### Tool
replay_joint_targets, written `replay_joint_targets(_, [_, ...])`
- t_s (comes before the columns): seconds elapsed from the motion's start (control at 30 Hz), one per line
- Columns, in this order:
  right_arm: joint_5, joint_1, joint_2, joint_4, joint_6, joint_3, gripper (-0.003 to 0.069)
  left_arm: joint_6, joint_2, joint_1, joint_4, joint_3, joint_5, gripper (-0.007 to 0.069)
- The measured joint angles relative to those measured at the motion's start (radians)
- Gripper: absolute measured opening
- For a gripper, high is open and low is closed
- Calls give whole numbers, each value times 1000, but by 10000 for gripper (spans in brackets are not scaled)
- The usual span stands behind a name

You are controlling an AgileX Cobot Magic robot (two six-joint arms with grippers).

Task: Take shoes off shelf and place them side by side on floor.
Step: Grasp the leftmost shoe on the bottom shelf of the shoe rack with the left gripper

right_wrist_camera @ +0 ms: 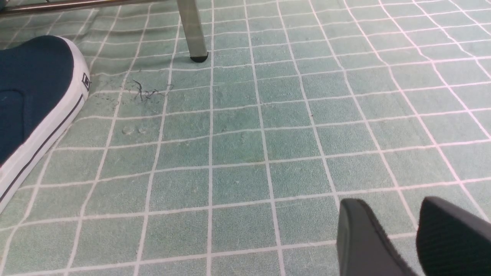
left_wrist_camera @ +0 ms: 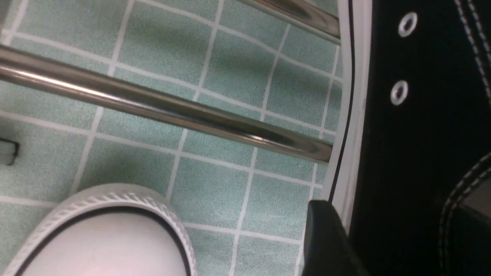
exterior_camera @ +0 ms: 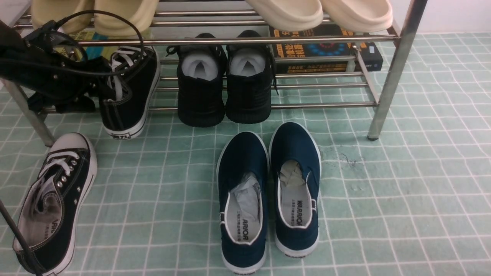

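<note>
One black canvas shoe (exterior_camera: pixel 128 90) with white laces rests on the lower tier of the steel shelf (exterior_camera: pixel 230 40), its heel over the front bar. My left gripper (exterior_camera: pixel 109 90) stands open at that shoe's left side. In the left wrist view one finger (left_wrist_camera: pixel 326 237) lies against the white sole of that shoe (left_wrist_camera: pixel 414 126), and the canvas side wall sits between the jaws. The other shoe (exterior_camera: pixel 53 199) lies on the floor (exterior_camera: pixel 383 191) at the front left; its white toe cap (left_wrist_camera: pixel 103 237) shows below a shelf bar (left_wrist_camera: pixel 153 107). My right gripper (right_wrist_camera: pixel 395 209) hangs open over bare floor.
All-black knit sneakers (exterior_camera: pixel 224 84) sit on the lower tier beside the canvas shoe. Navy slip-ons (exterior_camera: pixel 268 191) stand side by side on the floor in front of them. Cream slippers (exterior_camera: pixel 318 13) lie on the top tier, a book (exterior_camera: pixel 326 53) lies under the shelf, and a shelf leg (right_wrist_camera: pixel 191 30) stands nearby.
</note>
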State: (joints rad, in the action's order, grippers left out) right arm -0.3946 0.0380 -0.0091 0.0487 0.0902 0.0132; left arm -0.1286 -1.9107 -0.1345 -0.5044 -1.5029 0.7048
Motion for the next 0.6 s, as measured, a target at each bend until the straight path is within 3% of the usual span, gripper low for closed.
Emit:
replay_joint_targets(0.07, [0, 0, 0, 0, 0, 0, 239, 0, -7, 0, -1, -2, 0, 350])
replay_joint_targets(0.2, [0, 0, 0, 0, 0, 0, 239, 0, -16, 0, -9, -7, 5, 233])
replay_joint_targets(0.23, [0, 0, 0, 0, 0, 0, 239, 0, -16, 0, -11, -7, 5, 137])
replay_joint_targets(0.3, [0, 0, 0, 0, 0, 0, 239, 0, -15, 0, -4, -7, 8, 50])
replay_joint_targets(0.47, [0, 0, 0, 0, 0, 0, 239, 19, 7, 0, 13, -7, 57, 17])
replay_joint_targets(0.6, [0, 0, 0, 0, 0, 0, 239, 99, 63, 0, 35, -7, 166, 17])
